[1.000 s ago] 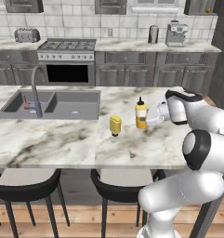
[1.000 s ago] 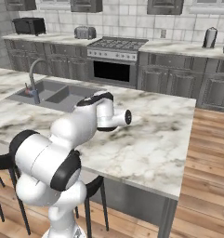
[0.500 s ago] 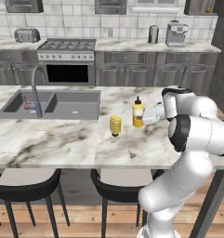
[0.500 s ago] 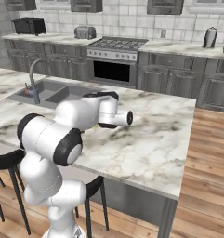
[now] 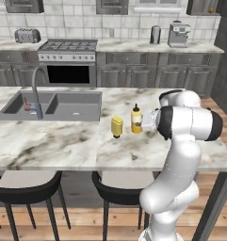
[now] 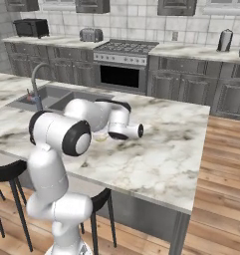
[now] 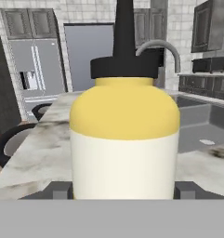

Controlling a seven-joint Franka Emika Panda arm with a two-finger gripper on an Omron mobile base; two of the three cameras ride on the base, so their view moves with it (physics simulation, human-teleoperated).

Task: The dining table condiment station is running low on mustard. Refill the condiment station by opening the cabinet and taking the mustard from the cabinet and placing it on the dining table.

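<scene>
The mustard (image 5: 136, 121), a slim yellow bottle with a dark pointed nozzle, is held upright just above the marbled dining table (image 5: 63, 141), right of the inset sink (image 5: 72, 103). My gripper (image 5: 144, 121) reaches in from the bottle's right and is shut on its lower body. In the hand view the mustard (image 7: 125, 135) sits close up between the two fingertips (image 7: 60, 190), which press against its sides. The cabinet (image 5: 202, 5) is a dark grey wall unit at the back right, cut off by the frame's top edge.
A squat yellow jar (image 5: 117, 126) stands just left of the mustard. The curved faucet (image 5: 37, 89) rises at the sink's left. Two black stools (image 5: 25, 183) tuck under the table's near edge. The table's right end (image 6: 191, 164) drops to wood floor.
The arm's elbow has swung from low on the right to upright over the table's near edge. The mustard has shifted slightly left with the gripper still on it.
</scene>
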